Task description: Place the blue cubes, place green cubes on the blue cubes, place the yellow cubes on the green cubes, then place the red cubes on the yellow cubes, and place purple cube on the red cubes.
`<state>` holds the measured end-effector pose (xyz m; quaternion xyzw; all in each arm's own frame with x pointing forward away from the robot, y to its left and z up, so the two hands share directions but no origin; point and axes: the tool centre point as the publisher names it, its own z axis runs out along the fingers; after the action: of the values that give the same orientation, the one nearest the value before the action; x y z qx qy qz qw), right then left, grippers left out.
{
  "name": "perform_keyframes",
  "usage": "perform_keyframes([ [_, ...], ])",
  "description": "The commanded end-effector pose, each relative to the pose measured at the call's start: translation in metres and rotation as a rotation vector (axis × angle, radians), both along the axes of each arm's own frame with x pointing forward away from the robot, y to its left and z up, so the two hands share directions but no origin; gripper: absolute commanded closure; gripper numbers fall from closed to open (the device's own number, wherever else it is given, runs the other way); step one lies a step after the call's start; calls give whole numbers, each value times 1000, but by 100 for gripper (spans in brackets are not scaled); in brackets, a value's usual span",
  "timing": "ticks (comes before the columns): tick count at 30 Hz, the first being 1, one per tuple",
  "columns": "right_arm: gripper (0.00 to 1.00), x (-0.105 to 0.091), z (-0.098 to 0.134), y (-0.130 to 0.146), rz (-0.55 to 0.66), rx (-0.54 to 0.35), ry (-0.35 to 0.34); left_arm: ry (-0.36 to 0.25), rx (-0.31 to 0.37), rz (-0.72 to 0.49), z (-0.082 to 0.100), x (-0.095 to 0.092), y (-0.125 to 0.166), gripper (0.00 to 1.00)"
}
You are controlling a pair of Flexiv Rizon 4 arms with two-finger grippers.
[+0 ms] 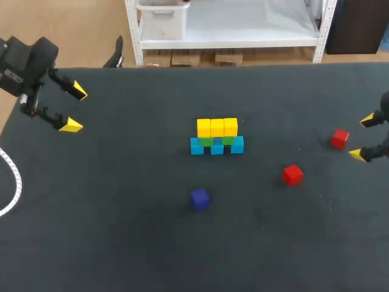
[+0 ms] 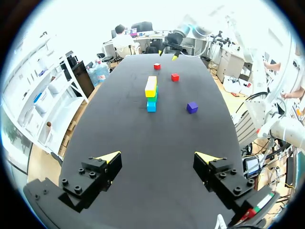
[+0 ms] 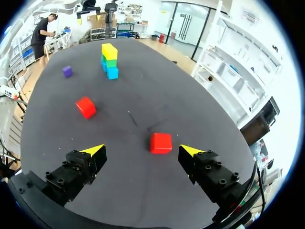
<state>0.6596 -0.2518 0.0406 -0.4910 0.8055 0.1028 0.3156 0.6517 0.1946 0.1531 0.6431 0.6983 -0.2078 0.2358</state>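
The stack sits about mid-table: a row of three blue cubes (image 1: 197, 146) at the bottom, green cubes (image 1: 207, 142) on those, and three yellow cubes (image 1: 217, 128) side by side on top. From the head view the greens only peek out as a thin strip between yellow and blue, so it's hard to count them.

Nothing red is on the stack. One red cube (image 1: 292, 174) lies on the dark table (image 1: 121, 213) off to the stack's right and a bit toward the camera, well apart from it. The other red cube (image 1: 340, 138) is further right, near the table's edge. The purple cube (image 1: 200, 198) sits by itself in front of the stack, toward the camera and apart from everything else.

The right gripper (image 1: 363, 137) is at the right edge with its fingers spread wide and gripping nothing. That far red cube is just ahead of its yellow tips, lined up with the gap between them, and neither finger touches it. The left gripper (image 1: 75, 108) is over by the far left corner of the table, also spread open and empty, well away from all the cubes.
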Motion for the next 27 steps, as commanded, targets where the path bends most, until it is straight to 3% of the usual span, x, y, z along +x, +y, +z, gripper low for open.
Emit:
perform_keyframes([
  [1,0,23,-13,-5,33,28,22,-3,-3,-2,-1,0,1,0],
  [12,0,49,-25,-7,54,34,33,-3,-3,-2,-1,0,1,0],
  [24,0,47,-38,9,24,53,66,-3,-3,-2,-1,0,1,0],
  [25,6,47,-39,10,23,51,68,-3,-3,-2,-1,0,1,0],
  [26,22,47,-40,11,22,50,70,-3,-3,-2,-1,0,1,0],
  [27,50,46,-41,11,20,47,76,-3,-3,-2,-1,0,1,0],
])
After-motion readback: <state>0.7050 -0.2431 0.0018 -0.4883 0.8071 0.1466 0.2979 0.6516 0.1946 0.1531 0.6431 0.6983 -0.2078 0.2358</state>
